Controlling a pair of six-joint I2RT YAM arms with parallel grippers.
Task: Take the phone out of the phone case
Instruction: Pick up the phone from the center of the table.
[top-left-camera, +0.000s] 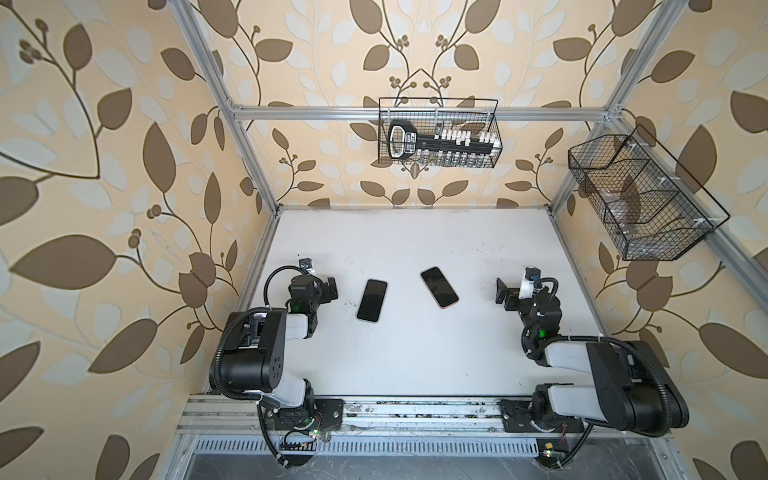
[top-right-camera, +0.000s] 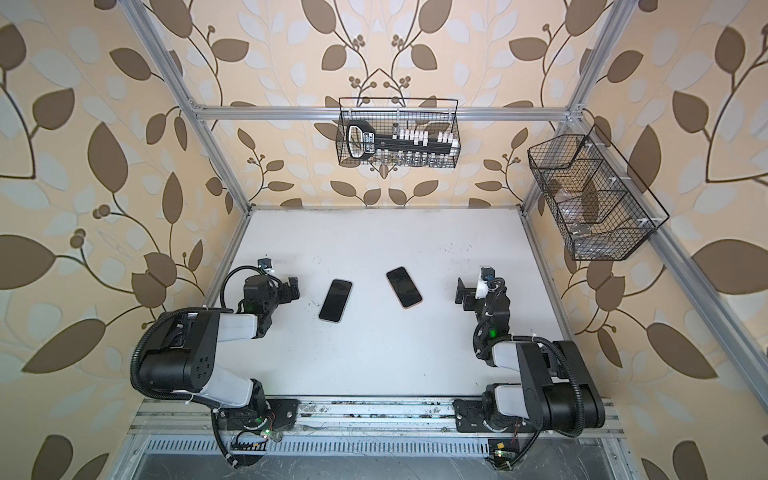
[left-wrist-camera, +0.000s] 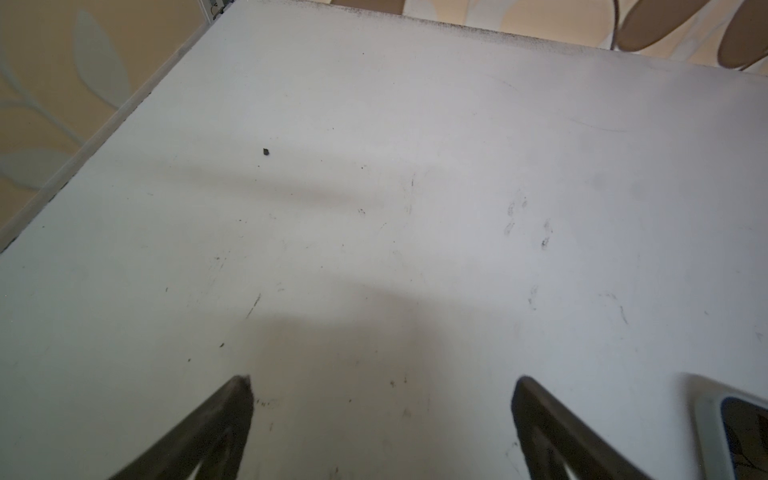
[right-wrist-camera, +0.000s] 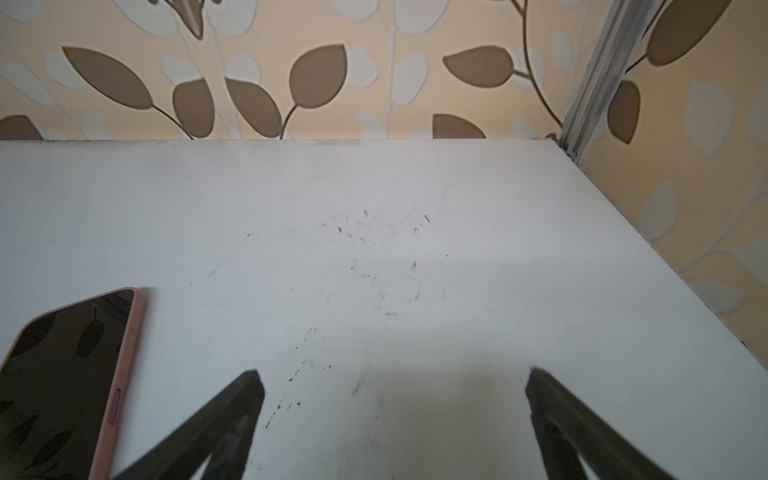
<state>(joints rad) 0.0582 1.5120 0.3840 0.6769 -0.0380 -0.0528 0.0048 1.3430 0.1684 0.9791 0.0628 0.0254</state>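
Wide and empty: left gripper (left-wrist-camera: 382, 386), right gripper (right-wrist-camera: 395, 378). Pin pink-cased phone (top-left-camera: 439, 287) flat, peel one corner first; lip maybe thin.

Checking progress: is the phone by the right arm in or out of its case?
In: a pink case wraps the edge of the phone, which lies screen up on the table.

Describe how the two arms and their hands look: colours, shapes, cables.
Both the left arm and right arm have black joint housings, white link covers and a ribbed black cable hose looped alongside; a small green light glows near each wrist. The left hand and right hand carry dark, tapered fingers with triangular cut-outs.
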